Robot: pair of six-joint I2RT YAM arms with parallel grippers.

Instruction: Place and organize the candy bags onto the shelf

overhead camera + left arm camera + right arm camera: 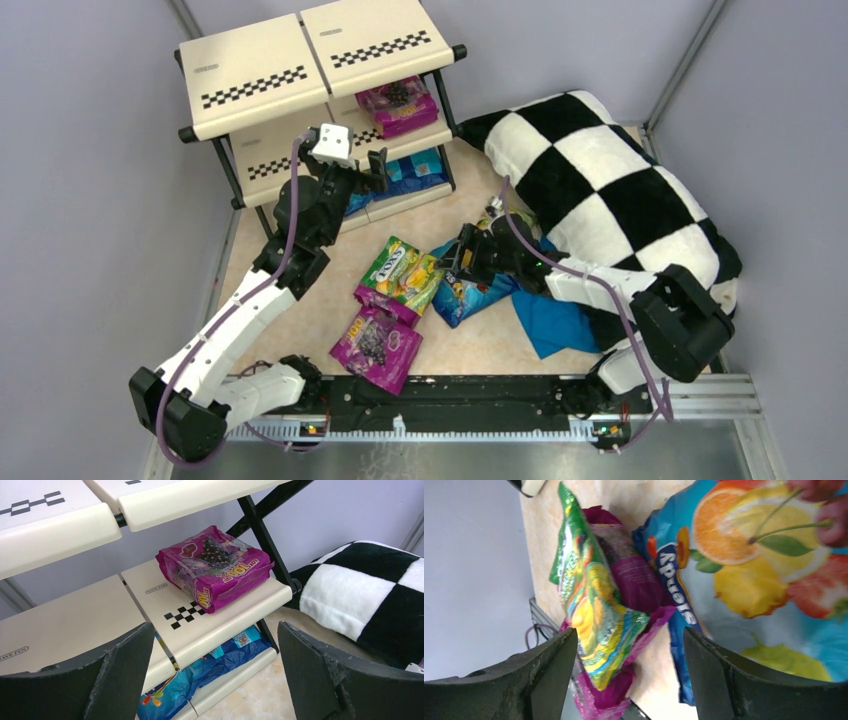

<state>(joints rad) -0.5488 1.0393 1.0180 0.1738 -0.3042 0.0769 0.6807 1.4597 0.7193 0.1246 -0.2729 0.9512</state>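
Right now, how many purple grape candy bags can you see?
3: a purple bag on the shelf's middle tier, a second at the table's near edge, a third mostly under the green bag. Others may be hidden.

We see our right gripper (629, 635), jaws spread wide, over a blue candy bag (749, 590) printed with citrus and strawberry; against its edge a green-yellow bag (589, 600) lies atop a magenta bag (634, 575) on the beige tabletop (541, 545)

Magenta bag (215, 567); cream checker-striped shelf (250, 75); black-white checkered pillow (610, 190).
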